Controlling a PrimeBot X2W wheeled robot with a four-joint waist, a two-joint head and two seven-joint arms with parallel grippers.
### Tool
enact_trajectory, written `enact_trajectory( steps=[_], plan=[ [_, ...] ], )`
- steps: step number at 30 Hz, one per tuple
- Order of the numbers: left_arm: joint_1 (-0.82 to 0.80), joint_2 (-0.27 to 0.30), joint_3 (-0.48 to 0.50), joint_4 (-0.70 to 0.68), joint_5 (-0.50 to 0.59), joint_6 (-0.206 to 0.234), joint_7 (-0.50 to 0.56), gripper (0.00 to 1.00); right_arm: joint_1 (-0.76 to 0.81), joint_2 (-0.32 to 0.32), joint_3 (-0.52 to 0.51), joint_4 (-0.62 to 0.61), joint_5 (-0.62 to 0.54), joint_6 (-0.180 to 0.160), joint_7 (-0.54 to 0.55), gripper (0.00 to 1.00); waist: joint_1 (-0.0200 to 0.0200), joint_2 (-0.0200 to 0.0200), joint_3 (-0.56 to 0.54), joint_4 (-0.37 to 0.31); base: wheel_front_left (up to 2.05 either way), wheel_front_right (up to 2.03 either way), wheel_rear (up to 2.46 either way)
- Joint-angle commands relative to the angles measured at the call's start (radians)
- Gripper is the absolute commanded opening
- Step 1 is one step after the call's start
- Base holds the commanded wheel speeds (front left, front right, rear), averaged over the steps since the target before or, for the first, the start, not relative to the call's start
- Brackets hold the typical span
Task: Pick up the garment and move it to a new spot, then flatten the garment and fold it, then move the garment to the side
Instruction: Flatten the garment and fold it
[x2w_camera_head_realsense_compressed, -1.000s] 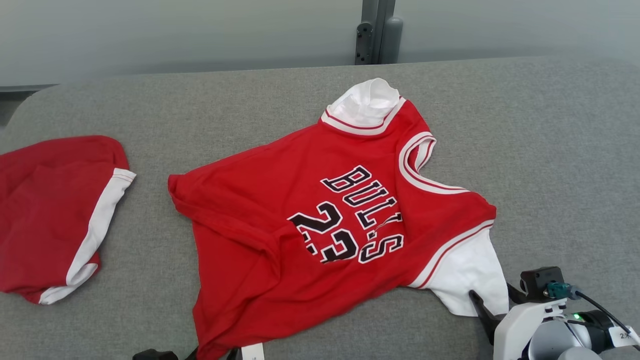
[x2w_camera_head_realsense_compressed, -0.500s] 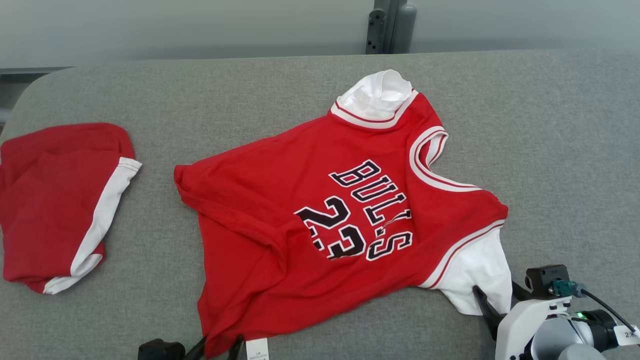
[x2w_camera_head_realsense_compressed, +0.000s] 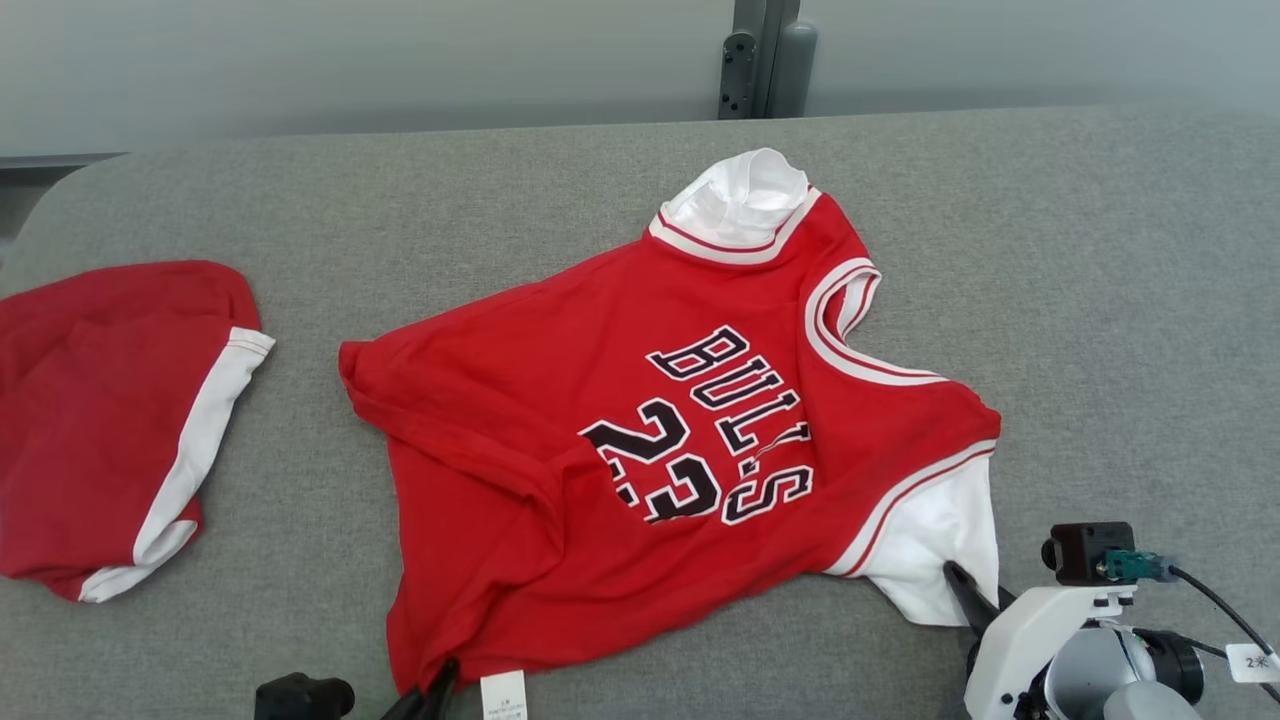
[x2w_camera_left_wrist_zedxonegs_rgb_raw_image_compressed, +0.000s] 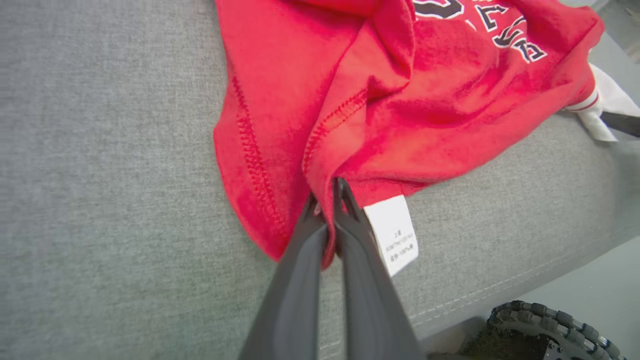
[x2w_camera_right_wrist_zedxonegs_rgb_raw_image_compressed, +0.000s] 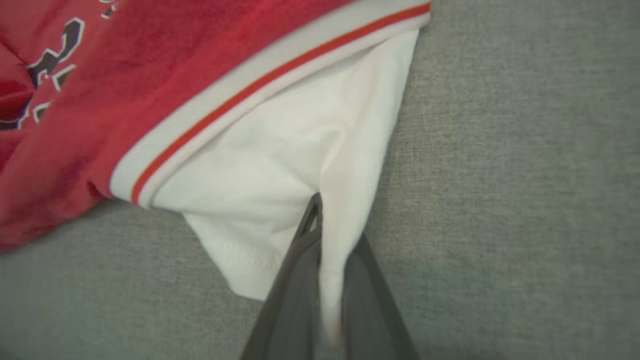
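Our red jersey (x2w_camera_head_realsense_compressed: 640, 440) lies in the middle of the grey pad (x2w_camera_head_realsense_compressed: 1100, 300), neck toward the far right corner, hem (x2w_camera_left_wrist_zedxonegs_rgb_raw_image_compressed: 250, 175) toward the near left. Our left gripper (x2w_camera_left_wrist_zedxonegs_rgb_raw_image_compressed: 326, 192) pinches the hem; our right gripper (x2w_camera_right_wrist_zedxonegs_rgb_raw_image_compressed: 325, 220) pinches the white sleeve (x2w_camera_right_wrist_zedxonegs_rgb_raw_image_compressed: 280, 165), which hides one finger.

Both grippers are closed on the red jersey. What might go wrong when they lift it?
The left gripper pinches only a thin hem fold of the jersey beside the label, so it may slip out. The right gripper holds just the white sleeve; the creased body could hang twisted.
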Motion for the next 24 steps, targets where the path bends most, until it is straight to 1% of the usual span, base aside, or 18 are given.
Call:
enact_trajectory(
  steps=[1,5,10,12,15,17,19,20,22,24],
  plan=[
    [0.017,0.008,0.019,-0.030,-0.034,-0.001,0.000,0.00,0.019,0.002,-0.007,-0.030,0.036,0.000,0.007,0.00,0.0000,0.0000,-0.010,-0.010,0.00,0.00,0.00],
    [0.053,0.031,0.065,-0.184,-0.129,-0.001,0.024,0.00,0.038,-0.030,-0.064,-0.206,0.136,0.000,0.012,0.00,0.0000,0.0000,-0.022,-0.023,0.00,0.00,0.00],
    [0.067,0.081,0.145,-0.452,-0.238,0.002,0.055,0.00,0.041,-0.061,-0.169,-0.491,0.234,0.000,0.047,0.00,0.0000,0.0000,-0.013,-0.038,0.00,0.00,0.00],
    [0.041,0.104,0.181,-0.558,-0.274,0.007,0.075,0.00,0.011,-0.065,-0.216,-0.606,0.264,0.000,0.073,0.00,0.0000,0.0000,0.004,-0.045,0.00,0.00,0.00],
    [-0.036,0.140,0.235,-0.675,-0.328,0.010,0.118,0.00,-0.069,-0.077,-0.275,-0.740,0.307,0.000,0.129,0.00,0.0000,0.0000,0.042,-0.052,0.00,0.00,0.00],
    [-0.116,0.169,0.270,-0.711,-0.356,0.012,0.152,0.00,-0.152,-0.079,-0.305,-0.788,0.328,0.000,0.166,0.00,0.0000,0.0000,0.073,-0.056,0.00,0.00,0.00],
    [-0.226,0.190,0.296,-0.728,-0.393,0.016,0.197,0.00,-0.259,-0.094,-0.327,-0.806,0.334,0.000,0.220,0.00,0.0000,0.0000,0.112,-0.059,0.00,0.00,0.00],
    [-0.287,0.202,0.305,-0.727,-0.413,0.019,0.224,0.00,-0.320,-0.093,-0.340,-0.799,0.336,0.000,0.244,0.00,0.0000,0.0000,0.134,-0.061,0.00,0.00,0.00],
    [-0.436,0.223,0.317,-0.694,-0.434,0.028,0.277,0.00,-0.464,-0.123,-0.346,-0.759,0.300,0.000,0.295,0.00,0.0000,0.0000,0.182,-0.060,0.00,0.00,0.00],
    [-0.601,0.228,0.308,-0.628,-0.440,0.035,0.324,0.00,-0.621,-0.108,-0.333,-0.680,0.280,0.000,0.335,0.00,0.0000,0.0000,0.234,-0.058,0.00,0.00,0.00]
  ],
)
